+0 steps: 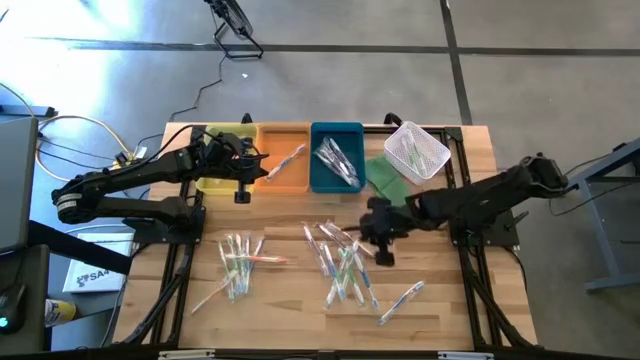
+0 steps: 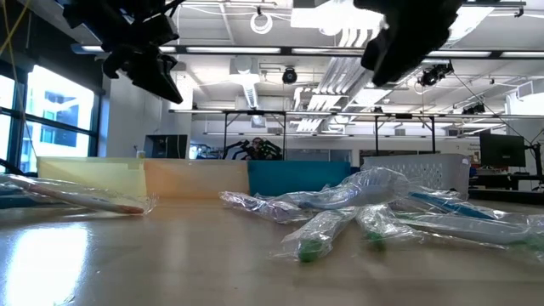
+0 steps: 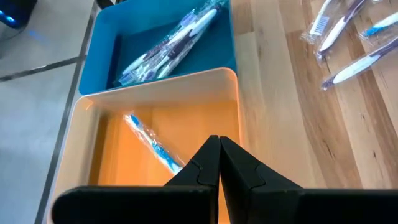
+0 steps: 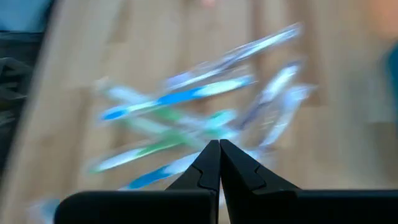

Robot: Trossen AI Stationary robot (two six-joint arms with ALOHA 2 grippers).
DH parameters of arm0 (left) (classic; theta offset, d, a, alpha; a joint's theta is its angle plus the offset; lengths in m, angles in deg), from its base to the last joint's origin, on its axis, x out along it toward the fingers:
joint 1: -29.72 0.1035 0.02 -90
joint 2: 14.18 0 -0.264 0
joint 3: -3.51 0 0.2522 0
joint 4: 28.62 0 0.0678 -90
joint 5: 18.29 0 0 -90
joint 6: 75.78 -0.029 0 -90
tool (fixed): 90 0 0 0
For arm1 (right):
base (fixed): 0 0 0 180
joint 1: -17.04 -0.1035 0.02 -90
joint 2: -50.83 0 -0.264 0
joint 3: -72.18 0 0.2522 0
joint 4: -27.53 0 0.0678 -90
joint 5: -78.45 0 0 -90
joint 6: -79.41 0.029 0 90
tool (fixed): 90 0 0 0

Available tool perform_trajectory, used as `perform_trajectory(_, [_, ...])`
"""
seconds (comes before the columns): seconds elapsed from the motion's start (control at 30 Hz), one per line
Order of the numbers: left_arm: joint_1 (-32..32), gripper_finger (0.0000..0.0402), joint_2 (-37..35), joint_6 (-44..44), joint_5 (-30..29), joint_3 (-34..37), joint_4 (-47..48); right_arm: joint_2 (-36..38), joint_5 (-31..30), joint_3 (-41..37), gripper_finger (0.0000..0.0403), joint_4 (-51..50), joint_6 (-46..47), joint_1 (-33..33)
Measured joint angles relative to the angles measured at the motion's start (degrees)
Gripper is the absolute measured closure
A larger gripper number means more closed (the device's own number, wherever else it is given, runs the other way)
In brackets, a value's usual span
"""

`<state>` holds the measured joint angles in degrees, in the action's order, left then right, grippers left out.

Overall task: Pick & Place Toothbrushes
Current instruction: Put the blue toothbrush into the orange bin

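trays [image 1: 285, 135] – rear of table [image 1: 270, 320] | toothbrushes [image 1: 345, 265] – loose in front of trays

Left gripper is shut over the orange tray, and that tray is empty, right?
Not empty. The left wrist view shows one wrapped toothbrush lying in the orange tray. The rest holds: the left gripper is shut and hangs over that tray.

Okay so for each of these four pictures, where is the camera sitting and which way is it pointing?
High: overhead, straight down on the table; both arms show.
Low: table height, looking across toothbrushes into the room; arms overhead.
Left wrist: on the left arm, over the orange tray; shut left gripper shows.
Right wrist: on the right arm, above toothbrushes; shut right gripper shows.
Shared: high and left wrist both see the blue tray.
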<state>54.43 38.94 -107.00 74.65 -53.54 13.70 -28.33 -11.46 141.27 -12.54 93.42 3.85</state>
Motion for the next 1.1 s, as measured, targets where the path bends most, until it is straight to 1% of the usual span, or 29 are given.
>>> perform_trajectory(0.13, [0.01, 0.0396, 0.0, -0.07, 0.0, 0.0, -0.03, 0.0, 5.41, 0.0, 0.0401, -0.48, 5.57, -3.34])
perform_trajectory(0.27, [0.01, 0.0396, 0.0, -0.09, 0.0, 0.0, -0.03, 0.0, 6.32, 0.0, 0.0399, -3.34, 12.47, -7.5])
perform_trajectory(0.37, [0.02, 0.0396, 0.0, -0.03, 0.0, 0.0, -0.03, 0.0, 6.31, 0.0, 0.0385, -5.92, 20.02, -10.82])
perform_trajectory(0.5, [0.0, 0.0396, 0.0, -0.02, 0.0, 0.0, -0.04, 0.0, 4.94, 0.0, 0.035, -7.55, 26.16, -14.76])
perform_trajectory(0.63, [0.0, 0.0396, 0.0, -0.02, 0.0, 0.0, -0.07, 0.0, 4.1, 0.0, 0.0306, -8.91, 26.94, -18.04])
perform_trajectory(0.77, [0.0, 0.0396, 0.0, -0.01, -0.01, 0.0, -0.06, 0.0, 3.42, 0.0, 0.027, -12.85, 27.03, -21.27])
perform_trajectory(0.83, [0.0, 0.0396, 0.0, -0.02, 0.0, 0.0, -0.02, 0.0, 2.45, 0.0, 0.0261, -15.68, 28.49, -22.96])
perform_trajectory(0.93, [0.01, 0.0396, 0.0, 0.0, 0.0, 0.0, 0.07, -0.02, 0.48, 0.0, 0.0257, -19.35, 31.7, -25.2])
perform_trajectory(1.1, [0.01, 0.0396, 0.0, 0.0, -0.01, 0.0, 0.11, -0.02, -2.93, 0.0, 0.026, -20.38, 34.32, -28.12])
